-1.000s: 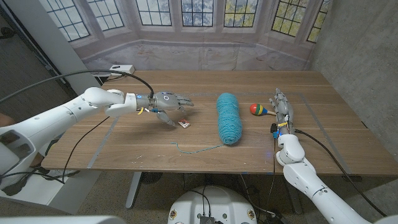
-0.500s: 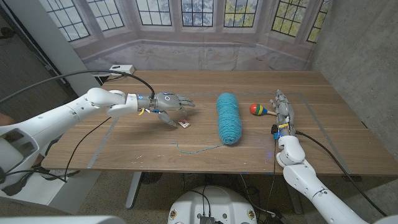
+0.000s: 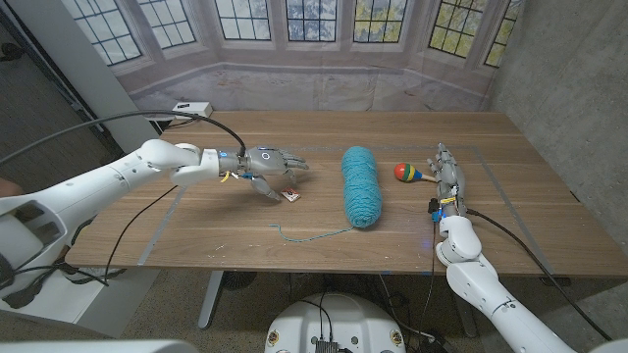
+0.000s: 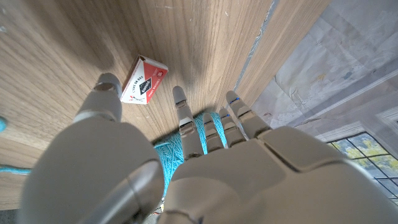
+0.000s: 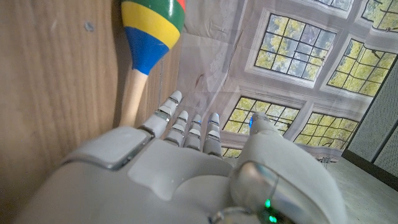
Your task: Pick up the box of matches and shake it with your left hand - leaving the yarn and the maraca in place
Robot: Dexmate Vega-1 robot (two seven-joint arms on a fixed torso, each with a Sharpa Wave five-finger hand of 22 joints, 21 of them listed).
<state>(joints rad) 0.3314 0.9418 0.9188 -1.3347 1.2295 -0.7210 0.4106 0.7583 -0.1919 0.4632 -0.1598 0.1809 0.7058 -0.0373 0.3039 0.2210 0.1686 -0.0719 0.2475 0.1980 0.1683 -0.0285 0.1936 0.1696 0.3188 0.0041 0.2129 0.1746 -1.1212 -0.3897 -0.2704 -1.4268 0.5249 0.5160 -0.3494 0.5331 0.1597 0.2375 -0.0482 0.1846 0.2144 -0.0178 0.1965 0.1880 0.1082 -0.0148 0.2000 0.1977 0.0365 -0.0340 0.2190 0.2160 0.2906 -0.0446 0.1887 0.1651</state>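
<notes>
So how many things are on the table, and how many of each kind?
Box of matches: 1
Ball of teal yarn: 1
Maraca: 1
White box at the table's far left edge: 1
Total: 4

A matchbox (image 3: 290,195) is seen lying on the wooden table (image 3: 245,230) just beyond the left fingertips (image 3: 294,163), teal yarn (image 3: 360,185) past it, a maraca (image 3: 407,174) beside the right fingers (image 3: 444,157).
</notes>
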